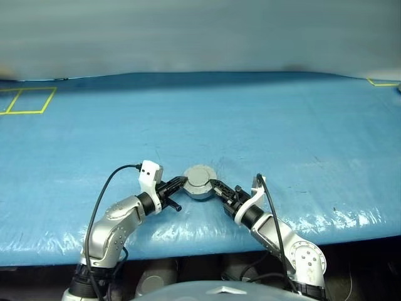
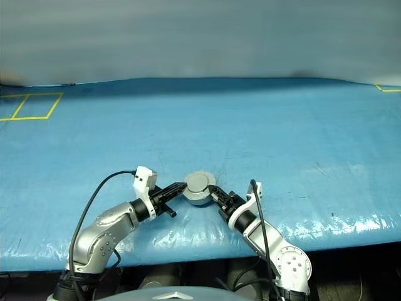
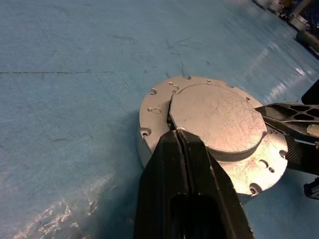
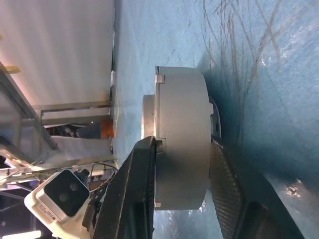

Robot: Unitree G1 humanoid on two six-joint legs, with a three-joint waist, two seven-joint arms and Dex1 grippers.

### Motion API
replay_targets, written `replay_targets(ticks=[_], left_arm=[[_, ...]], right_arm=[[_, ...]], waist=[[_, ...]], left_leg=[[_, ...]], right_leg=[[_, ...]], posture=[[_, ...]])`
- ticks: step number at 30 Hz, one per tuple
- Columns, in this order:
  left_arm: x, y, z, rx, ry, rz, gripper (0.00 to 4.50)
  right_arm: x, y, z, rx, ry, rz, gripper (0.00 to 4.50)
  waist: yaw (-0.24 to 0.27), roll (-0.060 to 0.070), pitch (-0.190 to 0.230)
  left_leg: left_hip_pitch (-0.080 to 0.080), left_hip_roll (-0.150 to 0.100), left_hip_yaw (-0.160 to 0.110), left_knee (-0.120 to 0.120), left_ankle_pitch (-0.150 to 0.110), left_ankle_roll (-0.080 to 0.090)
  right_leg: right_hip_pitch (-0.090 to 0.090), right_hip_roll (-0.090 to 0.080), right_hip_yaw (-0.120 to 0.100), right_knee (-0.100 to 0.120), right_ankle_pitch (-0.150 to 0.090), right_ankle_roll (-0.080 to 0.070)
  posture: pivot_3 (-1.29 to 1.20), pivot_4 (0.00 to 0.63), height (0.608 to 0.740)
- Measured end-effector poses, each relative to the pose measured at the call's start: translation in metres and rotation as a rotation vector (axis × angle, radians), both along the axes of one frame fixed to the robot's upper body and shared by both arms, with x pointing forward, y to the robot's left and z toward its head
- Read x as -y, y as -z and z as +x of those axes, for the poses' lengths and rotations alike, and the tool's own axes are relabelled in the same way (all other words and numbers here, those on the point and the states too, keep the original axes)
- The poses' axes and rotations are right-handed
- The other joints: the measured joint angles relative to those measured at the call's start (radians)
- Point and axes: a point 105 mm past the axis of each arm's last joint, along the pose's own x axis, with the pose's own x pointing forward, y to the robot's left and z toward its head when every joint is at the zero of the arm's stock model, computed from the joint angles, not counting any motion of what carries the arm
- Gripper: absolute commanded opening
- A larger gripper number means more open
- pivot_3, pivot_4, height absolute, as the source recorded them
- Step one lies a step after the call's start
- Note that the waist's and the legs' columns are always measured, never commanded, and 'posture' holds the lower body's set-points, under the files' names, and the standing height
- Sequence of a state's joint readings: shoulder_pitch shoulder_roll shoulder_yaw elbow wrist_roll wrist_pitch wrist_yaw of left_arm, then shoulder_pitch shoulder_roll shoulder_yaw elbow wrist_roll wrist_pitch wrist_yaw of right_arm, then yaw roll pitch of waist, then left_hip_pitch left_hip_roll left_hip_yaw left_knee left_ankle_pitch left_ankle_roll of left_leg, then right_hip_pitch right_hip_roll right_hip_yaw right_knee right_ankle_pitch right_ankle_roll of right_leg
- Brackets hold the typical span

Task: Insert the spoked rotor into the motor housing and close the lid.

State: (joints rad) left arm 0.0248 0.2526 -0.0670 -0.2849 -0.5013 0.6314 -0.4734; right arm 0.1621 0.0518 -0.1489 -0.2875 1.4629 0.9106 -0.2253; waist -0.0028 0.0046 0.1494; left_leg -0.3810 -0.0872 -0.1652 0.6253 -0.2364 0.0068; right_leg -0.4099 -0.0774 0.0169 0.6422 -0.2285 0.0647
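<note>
Pincer on your right [image 4: 179, 194] has its two black fingers set one on each flat face of the motor housing [image 4: 182, 149], a narrow spread that matches the housing's thickness; in the right wrist view the fingers lie against the metal on both sides, so it has the housing clamped by its edge. Your left pincer [image 3: 178, 133] has its fingers pressed together with nothing between them, and their joined tip rests at the rim of the lid [image 3: 217, 117], where that raised disc steps up from the housing's flange.

From the head camera, you see the closed assembly [image 1: 199, 180] sitting on the blue counter [image 1: 282, 132] near its front edge, midway between the picture's left and right sides. Your left pincer reaches it from about 9 o'clock, your right from about 4 o'clock, so the two arms form a shallow V with the housing at the point.

The lid is seated on top of the housing, plain scratched grey side up, and its disc is smaller than the drilled flange around it. The lid covers the housing's inside, so you cannot tell from these views where the spoked rotor sits.

Yellow tape squares [image 1: 25, 100] mark the counter far off at 10 o'clock, and another yellow corner [image 1: 383, 82] shows at 2 o'clock.
</note>
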Motion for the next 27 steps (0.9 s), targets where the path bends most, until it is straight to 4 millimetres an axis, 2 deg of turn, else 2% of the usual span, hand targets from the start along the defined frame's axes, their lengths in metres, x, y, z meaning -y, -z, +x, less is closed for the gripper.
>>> replay_targets(ticks=[4,9,11,15,19,27], left_arm=[[-0.010,-0.004,0.006,-0.051,-0.095,-0.127,2.30],[-0.025,-0.012,0.009,-0.126,-0.232,-0.371,3.98],[-0.033,-0.011,0.005,-0.180,-0.298,-0.502,4.50],[-0.037,-0.012,-0.006,-0.266,-0.332,-0.717,4.50],[-0.032,-0.014,-0.014,-0.336,-0.338,-0.890,4.50],[-0.021,-0.022,-0.022,-0.440,-0.279,-1.086,4.50]], right_arm=[[-0.002,-0.002,0.002,0.007,0.010,0.015,1.18],[-0.001,-0.008,0.007,0.022,0.032,0.027,1.18],[0.000,-0.011,0.011,0.032,0.046,0.028,1.18],[-0.001,-0.024,0.021,0.076,0.059,0.053,1.18],[-0.008,-0.043,0.029,0.134,0.050,0.092,1.18],[-0.028,-0.059,0.032,0.178,-0.024,0.114,1.18]], waist=[[-0.008,0.000,0.001],[-0.013,-0.001,0.002],[-0.013,-0.001,0.002],[-0.011,-0.002,0.003],[-0.010,-0.002,0.003],[-0.011,-0.002,0.003]], left_leg=[[-0.003,0.000,0.000,0.000,0.000,0.000],[-0.008,0.001,0.000,0.000,0.000,0.000],[-0.013,0.000,-0.001,0.002,0.000,0.000],[-0.015,-0.001,-0.001,0.003,0.000,0.001],[-0.015,-0.001,0.000,0.003,0.000,0.001],[-0.015,-0.001,0.000,0.003,0.000,0.001]], right_leg=[[0.000,0.000,0.000,0.001,0.001,0.002],[-0.005,0.001,0.000,0.000,0.003,0.004],[-0.009,0.001,-0.001,0.000,0.003,0.004],[-0.010,0.001,-0.001,0.000,0.004,0.003],[-0.010,0.001,0.000,0.001,0.004,0.003],[-0.010,0.003,0.000,0.001,0.006,-0.001]], posture=[[0.00,0.150,0.740],[0.00,0.150,0.740],[0.00,0.150,0.740],[0.00,0.150,0.740],[0.00,0.150,0.740],[0.00,0.150,0.740]])
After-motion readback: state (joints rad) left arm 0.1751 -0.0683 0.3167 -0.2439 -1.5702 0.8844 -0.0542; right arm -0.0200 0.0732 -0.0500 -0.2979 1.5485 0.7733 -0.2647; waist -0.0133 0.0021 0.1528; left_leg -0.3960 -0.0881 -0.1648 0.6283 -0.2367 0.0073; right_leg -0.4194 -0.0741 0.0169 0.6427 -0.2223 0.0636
